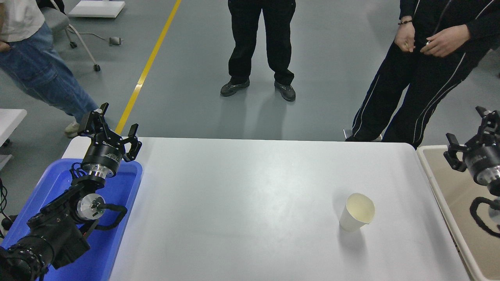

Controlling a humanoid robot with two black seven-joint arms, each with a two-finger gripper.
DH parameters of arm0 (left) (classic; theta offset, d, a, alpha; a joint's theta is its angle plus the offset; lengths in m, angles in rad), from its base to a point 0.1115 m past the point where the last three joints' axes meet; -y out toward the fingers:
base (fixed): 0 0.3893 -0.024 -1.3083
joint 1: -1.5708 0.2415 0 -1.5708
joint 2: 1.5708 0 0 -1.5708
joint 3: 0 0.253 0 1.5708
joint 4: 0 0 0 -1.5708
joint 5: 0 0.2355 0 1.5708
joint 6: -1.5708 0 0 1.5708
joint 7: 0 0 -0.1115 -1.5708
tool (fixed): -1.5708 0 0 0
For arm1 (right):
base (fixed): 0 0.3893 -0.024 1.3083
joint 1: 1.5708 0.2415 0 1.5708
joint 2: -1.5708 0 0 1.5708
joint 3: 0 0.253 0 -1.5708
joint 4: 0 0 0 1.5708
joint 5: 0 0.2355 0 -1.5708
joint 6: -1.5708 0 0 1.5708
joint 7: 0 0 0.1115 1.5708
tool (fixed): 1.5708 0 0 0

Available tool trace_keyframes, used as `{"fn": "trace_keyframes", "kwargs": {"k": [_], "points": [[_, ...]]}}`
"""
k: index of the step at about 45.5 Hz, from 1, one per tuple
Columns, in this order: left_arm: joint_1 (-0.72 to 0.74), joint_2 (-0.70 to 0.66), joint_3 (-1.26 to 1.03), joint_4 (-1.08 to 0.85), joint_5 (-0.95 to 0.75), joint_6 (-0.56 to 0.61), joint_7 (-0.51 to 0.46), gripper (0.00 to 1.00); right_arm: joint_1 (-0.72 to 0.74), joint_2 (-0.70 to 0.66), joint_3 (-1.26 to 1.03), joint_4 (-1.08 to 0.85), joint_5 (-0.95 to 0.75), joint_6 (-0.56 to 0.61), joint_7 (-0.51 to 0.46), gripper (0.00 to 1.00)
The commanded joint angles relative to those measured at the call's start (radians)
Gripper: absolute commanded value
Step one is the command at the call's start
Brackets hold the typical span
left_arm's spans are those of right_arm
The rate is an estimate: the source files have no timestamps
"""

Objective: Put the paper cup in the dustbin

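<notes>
The paper cup [357,212] is plain white with a cream inside and stands upright on the white table [250,203], right of the middle. The dustbin [449,195] is beige and sits against the table's right edge, partly cut off by the picture's edge. My right gripper [470,130] is open and empty, above the dustbin at the far right, well apart from the cup. My left gripper [111,125] is open and empty, parked over the table's far left corner.
A bright blue tray [117,218] lies at the left under my left arm. Three people stand on the grey floor beyond the table's far edge: jeans [43,78] at left, black trousers [259,43] in the middle, a black tracksuit [414,86] at right.
</notes>
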Motion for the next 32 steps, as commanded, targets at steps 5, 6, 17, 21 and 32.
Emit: {"fn": "trace_keyframes", "kwargs": {"k": [5,6,17,21,32], "points": [[0.0,0.0,0.0,0.0,0.002,0.0,0.0,1.0,0.295,-0.178,-0.463,0.001,-0.083,0.002,0.001,0.99],[0.0,0.0,0.0,0.0,0.0,0.0,0.0,1.0,0.331,-0.183,-0.518,0.001,-0.122,0.002,0.001,0.99],[0.0,0.0,0.0,0.0,0.002,0.0,0.0,1.0,0.558,-0.192,-0.952,0.021,-0.471,0.012,-0.001,0.99],[0.0,0.0,0.0,0.0,0.0,0.0,0.0,1.0,0.656,-0.19,-1.135,0.036,-0.558,0.012,0.001,0.99],[0.0,0.0,0.0,0.0,0.0,0.0,0.0,1.0,0.825,-0.166,-1.373,0.148,-0.715,0.019,0.002,0.99]]}}
